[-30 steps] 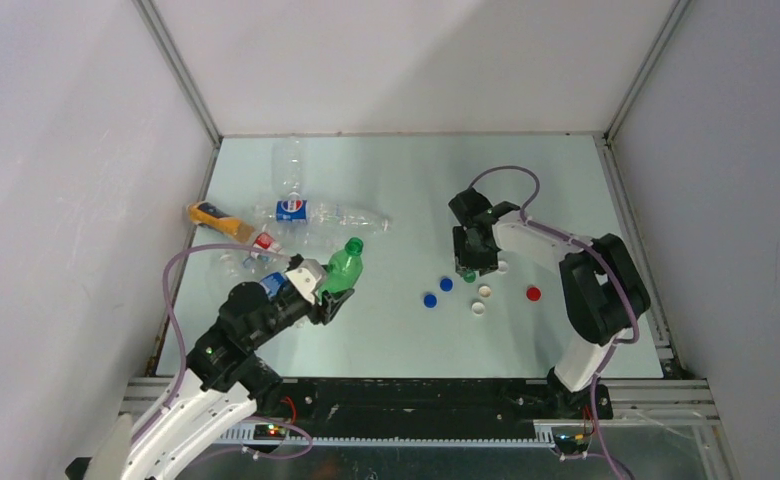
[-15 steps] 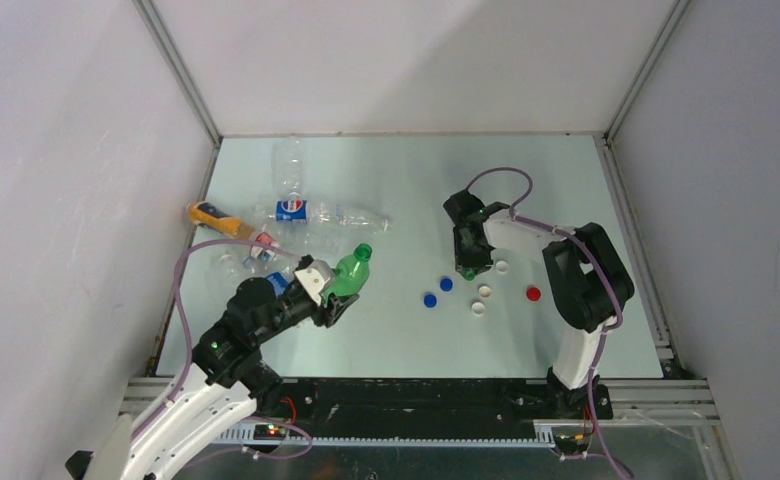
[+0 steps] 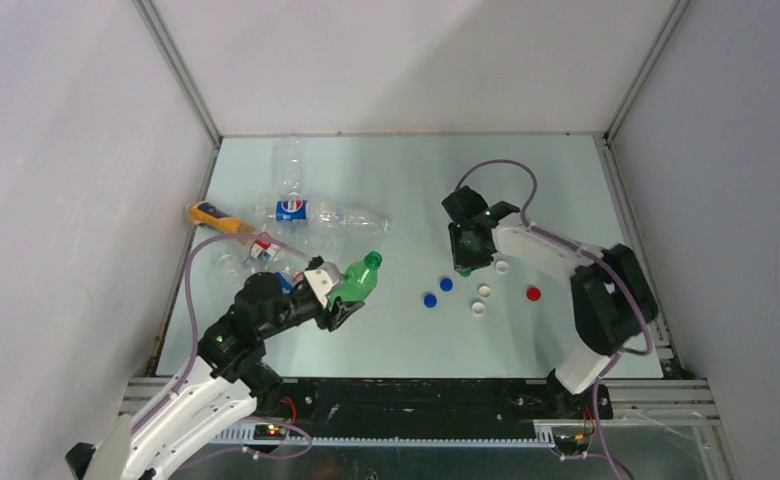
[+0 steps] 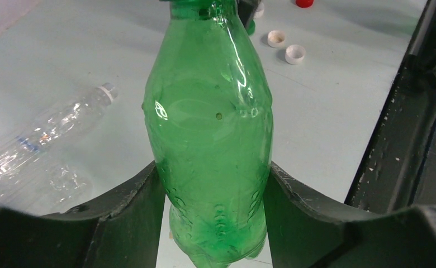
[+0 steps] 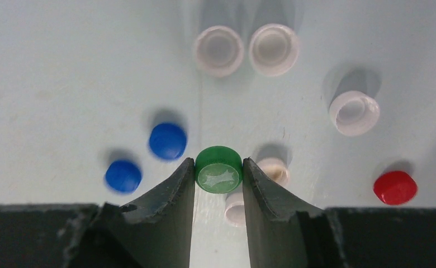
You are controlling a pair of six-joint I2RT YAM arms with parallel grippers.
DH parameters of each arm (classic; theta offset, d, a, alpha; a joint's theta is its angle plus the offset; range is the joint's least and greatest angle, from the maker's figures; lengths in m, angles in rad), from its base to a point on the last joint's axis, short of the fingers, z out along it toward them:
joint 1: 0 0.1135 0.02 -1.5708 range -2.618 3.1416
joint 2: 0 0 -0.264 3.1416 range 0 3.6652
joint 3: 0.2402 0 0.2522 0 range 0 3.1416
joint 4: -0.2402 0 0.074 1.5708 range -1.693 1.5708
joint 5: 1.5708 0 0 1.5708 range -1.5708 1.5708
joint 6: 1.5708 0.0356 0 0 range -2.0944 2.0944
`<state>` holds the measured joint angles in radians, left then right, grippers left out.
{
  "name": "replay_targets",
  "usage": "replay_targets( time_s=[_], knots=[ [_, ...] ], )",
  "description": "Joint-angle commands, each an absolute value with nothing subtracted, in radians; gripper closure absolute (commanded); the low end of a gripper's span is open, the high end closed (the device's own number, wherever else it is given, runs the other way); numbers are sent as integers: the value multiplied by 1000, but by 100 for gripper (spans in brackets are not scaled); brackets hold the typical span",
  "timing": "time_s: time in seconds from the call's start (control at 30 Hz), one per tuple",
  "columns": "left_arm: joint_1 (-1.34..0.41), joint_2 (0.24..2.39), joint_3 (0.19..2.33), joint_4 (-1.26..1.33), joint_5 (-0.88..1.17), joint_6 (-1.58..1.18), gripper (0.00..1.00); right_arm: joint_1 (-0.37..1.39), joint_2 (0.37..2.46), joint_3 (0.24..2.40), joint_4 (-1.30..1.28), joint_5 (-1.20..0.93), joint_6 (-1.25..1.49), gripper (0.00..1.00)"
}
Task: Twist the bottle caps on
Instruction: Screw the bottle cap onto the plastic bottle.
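Two arms are spread over the table (image 3: 416, 170), and one line between them is what counts. At the left, the green bottle (image 4: 210, 128) is held clamped around its lower body by the left pincer (image 3: 334, 298), its long axis tilted and the uncapped neck aimed right, toward the caps. Well to the right of that neck, the green cap (image 5: 219, 169) is pinched between the jaws of the right pincer (image 3: 466, 262). Bare table is seen between neck and cap. Two blue caps (image 3: 446, 284) are left just beside that path, while the clear bottles (image 3: 316, 213) are lying clear of it, far left.
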<state>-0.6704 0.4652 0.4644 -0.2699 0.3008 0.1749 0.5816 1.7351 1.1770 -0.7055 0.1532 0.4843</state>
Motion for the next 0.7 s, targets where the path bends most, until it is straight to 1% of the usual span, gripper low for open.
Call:
replay_targets(
  time_s=[0.0,0.13,0.2,0.4,0.5,0.6,0.67],
  knots=[
    [-674,499,525,-251,387,208,64,608,1535,1201,-758,107,399,83],
    [-673,541,539,-221,453,216,63,630,1371,1214,-802,20,307,84],
    [-673,565,548,-203,492,226,63,648,1317,1253,-839,-16,259,84],
    [-674,676,612,-192,633,269,60,736,1204,1367,-910,-118,118,84],
    [-674,730,658,-193,726,277,60,783,1161,1394,-895,-203,60,83],
    [-673,791,691,-195,787,288,61,816,1112,1396,-868,-332,-42,81],
    [-674,825,717,-214,824,301,61,837,1091,1395,-843,-355,-89,79]
  ],
)
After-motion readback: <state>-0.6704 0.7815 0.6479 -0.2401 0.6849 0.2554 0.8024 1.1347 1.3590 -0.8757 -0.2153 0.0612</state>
